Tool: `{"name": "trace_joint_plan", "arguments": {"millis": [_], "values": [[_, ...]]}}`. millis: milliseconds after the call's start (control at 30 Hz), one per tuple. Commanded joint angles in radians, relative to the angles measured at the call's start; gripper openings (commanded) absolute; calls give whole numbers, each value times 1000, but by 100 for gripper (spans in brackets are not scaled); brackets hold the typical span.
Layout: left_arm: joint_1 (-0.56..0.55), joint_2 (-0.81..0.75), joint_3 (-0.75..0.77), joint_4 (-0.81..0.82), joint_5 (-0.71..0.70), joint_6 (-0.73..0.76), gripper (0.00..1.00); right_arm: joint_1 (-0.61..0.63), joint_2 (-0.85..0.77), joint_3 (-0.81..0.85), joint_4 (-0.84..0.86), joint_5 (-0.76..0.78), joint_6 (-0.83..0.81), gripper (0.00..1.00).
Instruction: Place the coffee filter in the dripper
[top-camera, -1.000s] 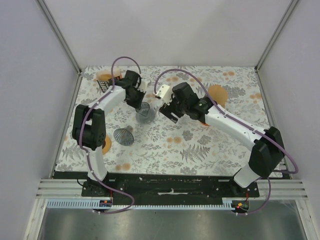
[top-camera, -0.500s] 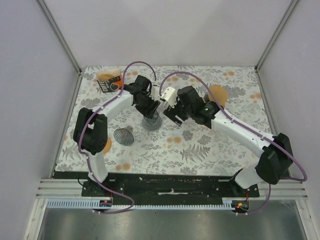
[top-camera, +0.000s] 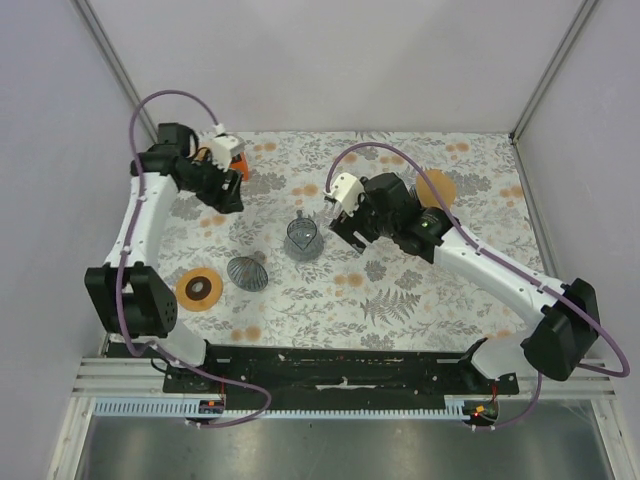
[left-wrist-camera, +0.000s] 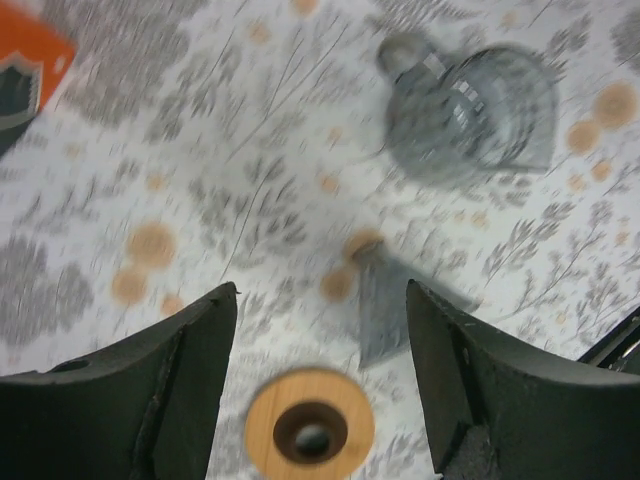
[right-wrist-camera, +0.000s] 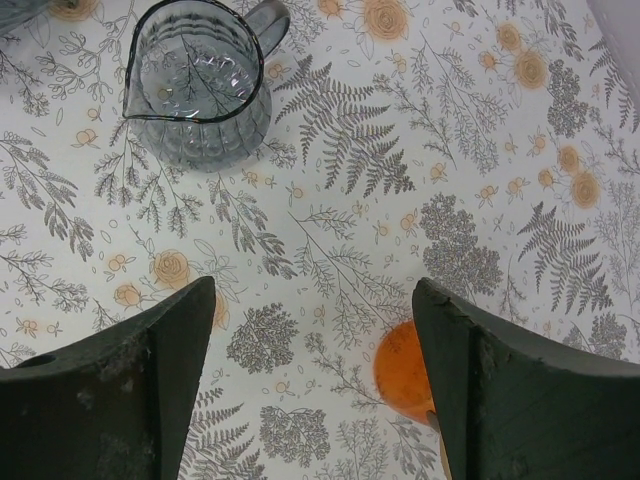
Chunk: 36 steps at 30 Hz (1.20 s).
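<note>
- Across the middle of the top view lies the table, with a cloth full of flowers and leaves.
- At the middle right, the right gripper hangs just right of the glass jug. Its fingers are wide apart and hold nothing.
- At the upper left, the left gripper is well away from the glass jug. Its fingers are wide apart too, with nothing in them.
- Near the middle, the glass jug stands on the cloth, and you can see the flowers through it.
- Down and left of it, the dripper, a clear ribbed cone, lies on its side on the cloth, not touching the glass jug.
- Further left sits a wooden ring with a dark middle.
- An orange circle shows at the upper right.
- An orange packet peeks out by the left gripper.
</note>
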Motion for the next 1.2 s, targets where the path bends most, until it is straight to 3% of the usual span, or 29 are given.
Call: {"name": "trace_joint_plan", "arguments": {"millis": [0,133,333,500,833,1067,1100,1167], "values": [[165,-102,-114,-177,-17,235,74,-2,-30,-20,51,-19,-16,87],[249,-178,-291,-163,-181,304,75,-2,-27,-29,65,-48,-30,88],[265,-186,-534,53,-424,229,72,-5,-38,-44,68,-55,-36,88],[265,-116,-567,90,-476,158,59,-3,-48,-64,75,-48,-42,88],[266,-151,-682,216,-588,178,56,-3,-42,-67,85,-50,-50,89],[266,-97,-749,286,-536,142,55,-3,-48,-69,83,-45,-52,89],[266,-90,-766,302,-510,134,53,-3,-47,-67,83,-45,-52,89],[266,-84,-790,351,-513,112,30,-3,-47,-63,84,-47,-50,89]]}}
